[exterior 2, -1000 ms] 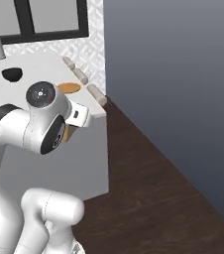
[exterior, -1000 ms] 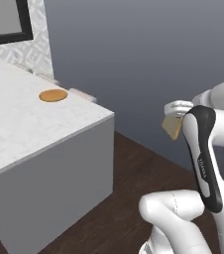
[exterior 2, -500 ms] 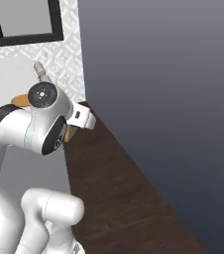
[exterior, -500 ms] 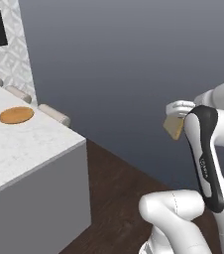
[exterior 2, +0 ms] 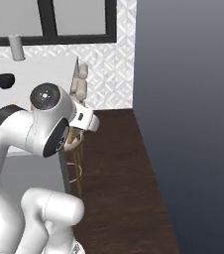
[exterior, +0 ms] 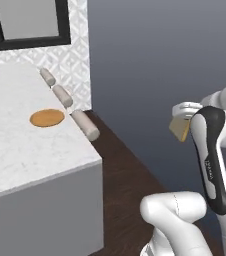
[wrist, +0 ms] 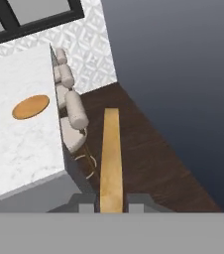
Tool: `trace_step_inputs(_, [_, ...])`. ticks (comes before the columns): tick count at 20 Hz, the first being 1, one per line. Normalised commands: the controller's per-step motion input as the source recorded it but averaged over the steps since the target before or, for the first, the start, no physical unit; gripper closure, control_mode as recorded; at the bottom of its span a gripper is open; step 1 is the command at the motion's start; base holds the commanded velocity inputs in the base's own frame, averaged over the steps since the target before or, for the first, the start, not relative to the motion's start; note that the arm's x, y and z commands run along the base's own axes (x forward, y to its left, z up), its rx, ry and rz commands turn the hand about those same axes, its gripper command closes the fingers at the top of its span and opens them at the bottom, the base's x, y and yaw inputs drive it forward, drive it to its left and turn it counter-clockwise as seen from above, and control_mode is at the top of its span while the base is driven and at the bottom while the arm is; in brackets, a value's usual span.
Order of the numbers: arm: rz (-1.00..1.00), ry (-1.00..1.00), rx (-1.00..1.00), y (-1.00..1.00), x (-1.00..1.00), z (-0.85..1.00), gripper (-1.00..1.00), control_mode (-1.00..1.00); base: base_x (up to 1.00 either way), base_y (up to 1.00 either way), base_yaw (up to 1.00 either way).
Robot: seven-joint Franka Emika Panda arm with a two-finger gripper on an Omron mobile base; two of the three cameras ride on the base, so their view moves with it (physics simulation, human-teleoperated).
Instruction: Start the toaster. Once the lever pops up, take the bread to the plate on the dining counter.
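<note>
My gripper (exterior: 184, 119) is shut on the bread (exterior: 179, 131), a pale tan slice held in the air to the right of the dining counter (exterior: 15, 155). In the hand view the bread (wrist: 111, 158) stands edge-on between the two fingertips (wrist: 86, 203), above dark floor beside the counter's corner. The orange-brown plate (exterior: 47, 118) lies flat on the white marble slab near its right edge, well left of the gripper. From the hand the plate (wrist: 30, 106) sits up and to the left. The toaster and its lever are out of view.
Three beige padded stools (exterior: 85, 125) line the counter's right edge, between the gripper and the plate. A black bowl (exterior 2: 5, 79) and a grey cylinder (exterior 2: 16, 47) stand farther back on the counter. A patterned tiled wall with a dark-framed window is behind. Dark wood floor (exterior 2: 119, 173) lies to the right.
The whole picture has shifted, so the base has moved; the counter, plate and stools now sit closer. The bread has stayed in the shut gripper.
</note>
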Motion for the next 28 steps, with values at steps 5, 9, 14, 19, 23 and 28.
trace_step_inputs(5, [0.0, 0.0, 0.0, 0.0, 0.0, 0.0, 1.0, 1.0, 0.58, -0.96, 0.53])
trace_step_inputs(9, [0.0, 0.0, 0.0, 0.0, 0.0, 0.0, 1.0, 1.0, 0.7, -0.71, 0.44])
trace_step_inputs(14, [0.0, 0.0, 0.0, 0.0, 0.0, 0.0, 1.0, 1.0, 0.96, -0.11, 0.32])
trace_step_inputs(19, [0.0, 0.0, 0.0, 0.0, 0.0, 0.0, 1.0, 1.0, 1.0, 0.0, 0.24])
trace_step_inputs(23, [0.0, 0.0, 0.0, 0.0, 0.0, 0.0, 1.0, 1.0, 0.97, -0.17, 0.25])
trace_step_inputs(28, [0.0, 0.0, 0.0, 0.0, 0.0, 0.0, 1.0, 1.0, 0.78, -0.01, 0.33])
